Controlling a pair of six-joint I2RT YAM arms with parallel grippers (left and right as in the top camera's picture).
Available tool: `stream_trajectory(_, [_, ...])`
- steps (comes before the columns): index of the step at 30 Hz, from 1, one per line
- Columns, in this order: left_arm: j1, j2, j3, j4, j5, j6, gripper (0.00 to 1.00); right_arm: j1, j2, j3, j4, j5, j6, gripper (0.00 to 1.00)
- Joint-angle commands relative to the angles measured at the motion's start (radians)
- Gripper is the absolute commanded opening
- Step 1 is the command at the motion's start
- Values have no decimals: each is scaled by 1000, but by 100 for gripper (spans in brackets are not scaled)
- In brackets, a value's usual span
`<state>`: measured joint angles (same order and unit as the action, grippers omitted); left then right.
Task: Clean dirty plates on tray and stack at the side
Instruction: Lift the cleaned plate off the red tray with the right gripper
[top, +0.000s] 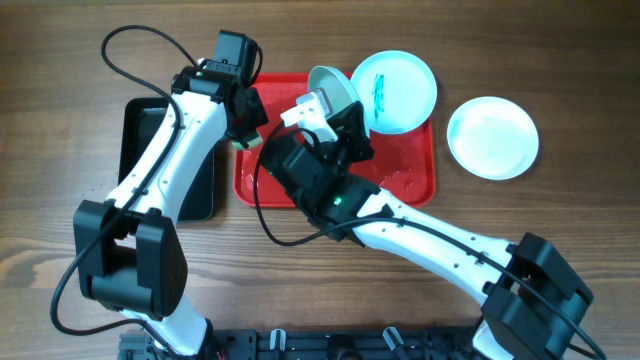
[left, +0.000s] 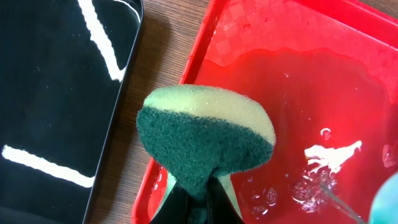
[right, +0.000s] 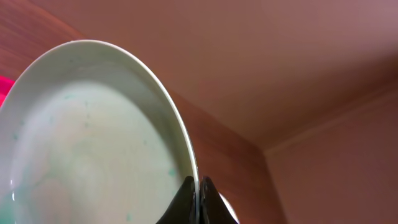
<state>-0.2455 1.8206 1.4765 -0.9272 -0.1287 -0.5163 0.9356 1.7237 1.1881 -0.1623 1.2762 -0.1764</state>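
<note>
My right gripper is shut on the rim of a pale plate and holds it tilted on edge above the red tray. In the right wrist view the jaws pinch that plate's rim; faint green specks show on its face. My left gripper is shut on a yellow and green sponge, held over the tray's left rim; its jaws show below the sponge. An aqua plate with a green smear lies at the tray's back right. A third pale plate lies on the table right of the tray.
A black tray lies left of the red tray, also in the left wrist view. The red tray's floor is wet, with bubbles. Cables loop over the table's back left.
</note>
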Motion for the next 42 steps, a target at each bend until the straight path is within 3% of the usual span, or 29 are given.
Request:
stream_trajectory(1, [3, 9, 2, 3, 10, 15, 4, 3, -19, 20, 10, 65, -60, 4])
stream_trajectory(16, [3, 9, 2, 4, 10, 15, 4, 3, -19, 19, 12, 71, -55, 4])
stream_trajectory(23, [3, 9, 2, 7, 10, 15, 4, 4, -19, 17, -23, -6, 39, 4])
stream_trajectory(33, [2, 9, 2, 6, 21, 15, 4, -69, -107, 17, -296, -509, 495, 4])
stream_trajectory(42, [2, 9, 2, 2, 20, 16, 4, -364, -179, 17, -406, -1094, 724, 4])
